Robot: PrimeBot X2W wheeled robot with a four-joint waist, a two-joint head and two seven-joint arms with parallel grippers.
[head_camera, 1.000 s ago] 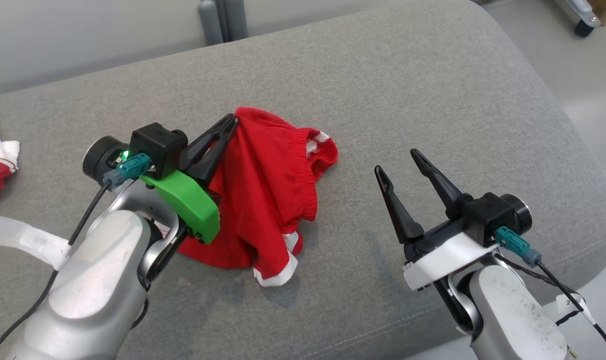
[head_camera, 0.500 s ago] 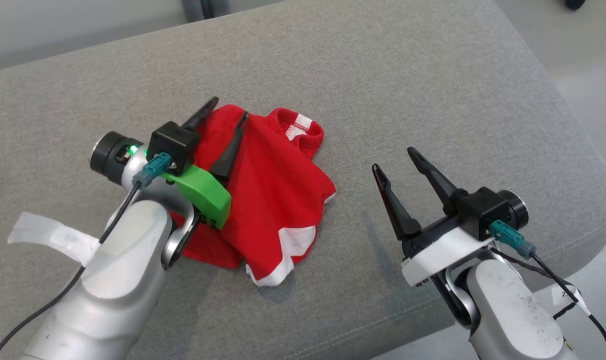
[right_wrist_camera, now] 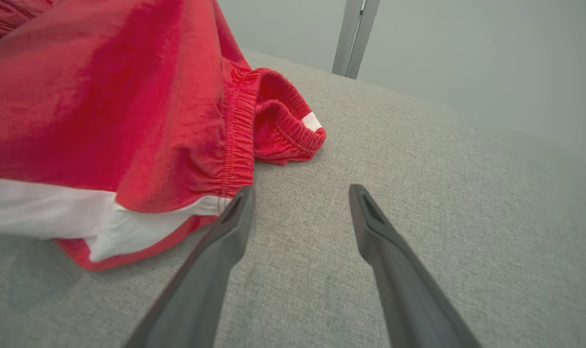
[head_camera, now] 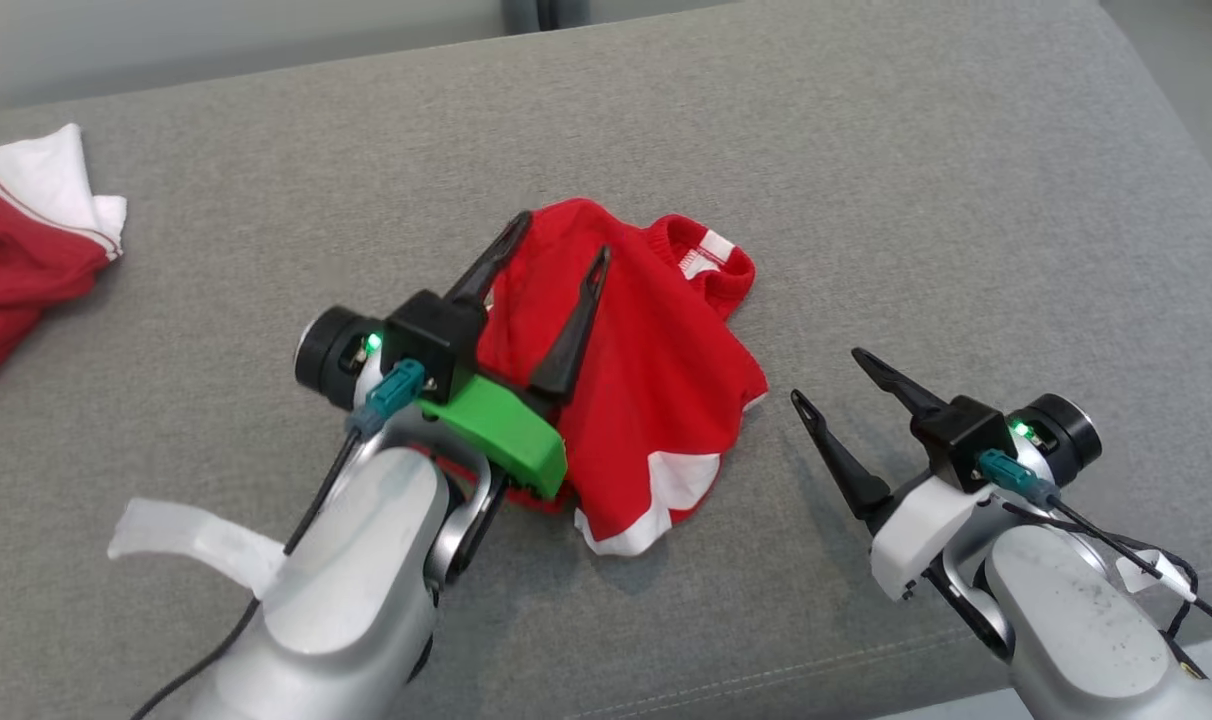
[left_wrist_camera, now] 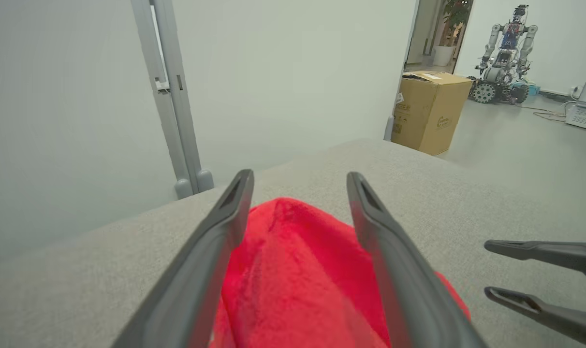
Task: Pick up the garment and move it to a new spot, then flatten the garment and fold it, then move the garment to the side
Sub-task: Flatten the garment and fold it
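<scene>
One red garment (head_camera: 656,400), crumpled in the middle of the grey cushion (head_camera: 916,160), long axis roughly far-to-near. Left gripper (head_camera: 561,233): jaws apart, poised over its left half, holding nothing; the nearer arm. Right gripper (head_camera: 826,375): jaws apart, empty, just right of its white-trimmed hem.

The garment (head_camera: 656,380) is showing as thin red cloth with a faint sheen, white trim and a gathered elastic waistband. The cushion (head_camera: 866,180) under it is looking matt, a coarse grey weave. The left gripper (head_camera: 562,234) is showing matt dark plastic fingers, and its green bracket (head_camera: 496,440) is reading as smooth plastic.
</scene>
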